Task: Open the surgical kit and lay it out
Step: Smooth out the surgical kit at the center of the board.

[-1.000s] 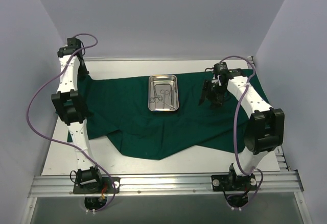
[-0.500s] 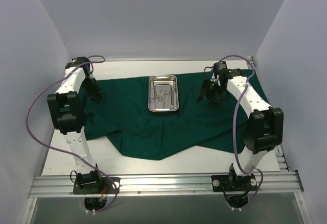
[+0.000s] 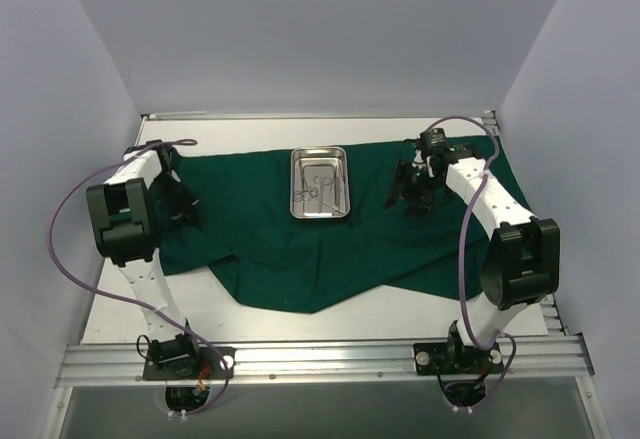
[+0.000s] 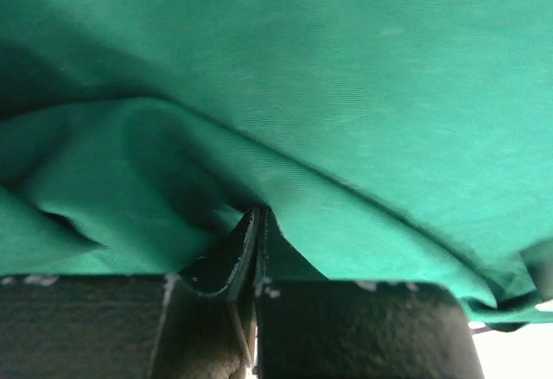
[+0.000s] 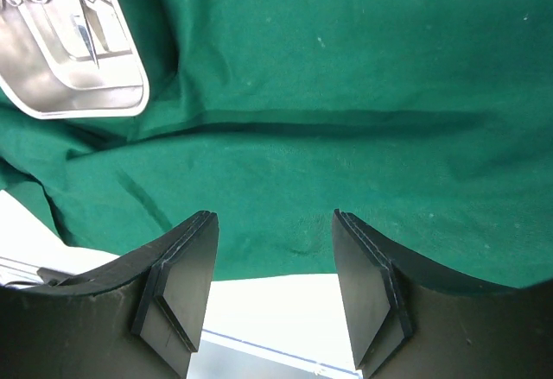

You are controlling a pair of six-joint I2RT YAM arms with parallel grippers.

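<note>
The dark green cloth wrap (image 3: 260, 244) lies spread over the table, rumpled at its near edge. On it stands the small steel tray (image 3: 297, 181) holding thin ring-handled instruments (image 3: 316, 190). My left gripper (image 3: 181, 205) is low at the cloth's left edge. In the left wrist view the left gripper (image 4: 257, 213) is shut on a fold of the cloth (image 4: 346, 68). Right of the tray, my right gripper (image 3: 408, 192) hovers open. In the right wrist view the right gripper (image 5: 275, 222) has nothing between its fingers, over the cloth (image 5: 346, 94), with the tray (image 5: 86, 104) and the instruments (image 5: 85, 27) at upper left.
The white table (image 3: 250, 131) shows behind and in front of the cloth. Pale walls close in the left, back and right sides. A metal rail (image 3: 320, 359) carrying both arm bases runs along the near edge. Purple cables loop beside each arm.
My left arm swung down from the back left corner to the cloth's left edge, and its gripper closed on a fold. The right gripper stayed open and barely shifted.
</note>
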